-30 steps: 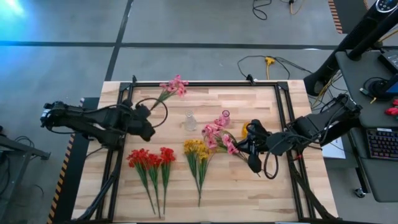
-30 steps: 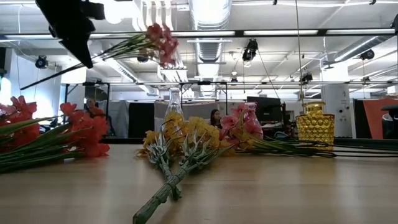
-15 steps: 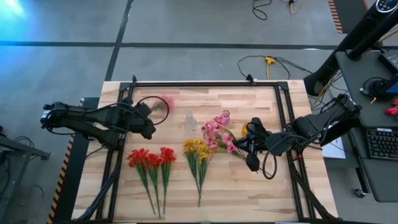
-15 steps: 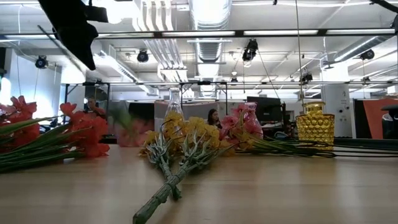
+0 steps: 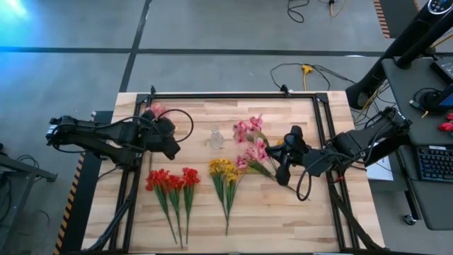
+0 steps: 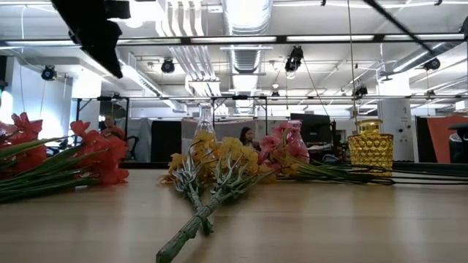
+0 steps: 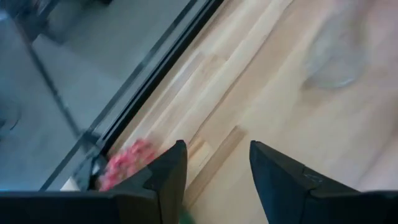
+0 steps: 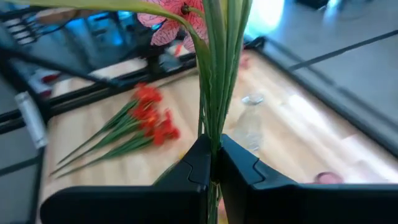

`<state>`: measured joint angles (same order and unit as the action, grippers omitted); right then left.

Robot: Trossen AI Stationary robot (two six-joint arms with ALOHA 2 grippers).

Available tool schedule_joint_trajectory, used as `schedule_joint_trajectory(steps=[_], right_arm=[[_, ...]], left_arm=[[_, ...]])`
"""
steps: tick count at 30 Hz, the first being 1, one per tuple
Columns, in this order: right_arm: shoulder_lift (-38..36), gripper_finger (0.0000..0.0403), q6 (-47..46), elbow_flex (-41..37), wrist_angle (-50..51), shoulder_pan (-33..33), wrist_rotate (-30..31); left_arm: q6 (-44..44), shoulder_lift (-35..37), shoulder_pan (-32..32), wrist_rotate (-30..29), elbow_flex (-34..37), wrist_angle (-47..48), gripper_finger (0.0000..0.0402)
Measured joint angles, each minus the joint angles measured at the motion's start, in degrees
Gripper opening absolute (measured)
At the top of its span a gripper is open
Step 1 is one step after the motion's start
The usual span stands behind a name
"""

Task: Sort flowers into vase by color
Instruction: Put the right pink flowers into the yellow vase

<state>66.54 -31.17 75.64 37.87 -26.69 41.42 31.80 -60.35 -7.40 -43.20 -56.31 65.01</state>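
Note:
My left gripper [image 5: 168, 142] hangs open over the table's far left part, and nothing is between its fingers [image 7: 214, 171]. Below it a pink flower sprig [image 5: 153, 111] lies by the left rail, also seen in the left wrist view [image 7: 126, 165]. My right gripper [image 5: 283, 157] is shut on another pink flower sprig [image 5: 248, 129]. Red flowers [image 5: 172, 181] and yellow flowers [image 5: 224, 170] lie on the near half. More pink flowers [image 5: 256, 153] lie right of centre. A clear vase [image 5: 216, 138] stands mid-table. My right gripper pinches the pink sprig's green stems [image 8: 211, 127] between its two fingers. The stems pass crosswise between the fingertips. The sprig is lifted clear of the table, and its blossoms [image 8: 177, 18] stand out beyond the fingers, toward the table's far left.
In the low view a pink vase [image 6: 292, 139] and a yellow vase [image 6: 369, 146] stand behind the flowers at the right. Black rails [image 5: 141, 106] frame the wooden table. A desk with a keyboard [image 5: 433, 163] stands beyond the right edge.
My left gripper has opened and let go of its pink sprig, which fell from the air to the table by the far left rail. My right gripper has turned, swinging its pink sprig's blossoms up and toward the far edge.

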Motion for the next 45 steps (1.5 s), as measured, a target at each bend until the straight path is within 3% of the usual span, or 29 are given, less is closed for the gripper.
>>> schedule_joint_trajectory(steps=[8,14,17,26,31,35,40,45], right_arm=[[0.0,0.0013,9.5,-1.5,-7.3,3.1,2.0],[-0.9,0.0013,16.2,-5.2,-14.5,6.9,2.1],[-1.9,0.0013,20.2,-9.2,-22.0,7.2,2.0],[-4.5,0.0013,29.4,-26.6,-49.8,7.2,2.1],[-7.3,0.0013,34.9,-35.7,-64.4,7.2,1.7],[-10.9,0.0013,38.3,-41.6,-72.9,7.2,1.6],[-15.3,0.0013,38.1,-45.8,-76.3,7.2,2.3],[-17.7,0.0013,36.0,-46.7,-76.3,7.2,7.4]], left_arm=[[-14.3,2.4,-8.2,4.1,2.0,-19.0,0.0146],[-25.5,6.3,-14.5,17.9,10.8,-37.3,0.0129],[-26.9,7.5,-16.3,20.7,15.0,-45.3,0.0123],[-32.5,8.0,-16.5,13.9,20.2,-58.3,0.012],[-39.8,7.9,-16.5,11.0,20.5,-66.1,0.012],[-43.5,7.9,-16.5,9.5,19.3,-67.2,0.012],[-43.0,7.9,-16.5,4.7,18.5,-67.2,0.012],[-37.9,7.9,-16.5,1.8,18.5,-65.5,0.012]])
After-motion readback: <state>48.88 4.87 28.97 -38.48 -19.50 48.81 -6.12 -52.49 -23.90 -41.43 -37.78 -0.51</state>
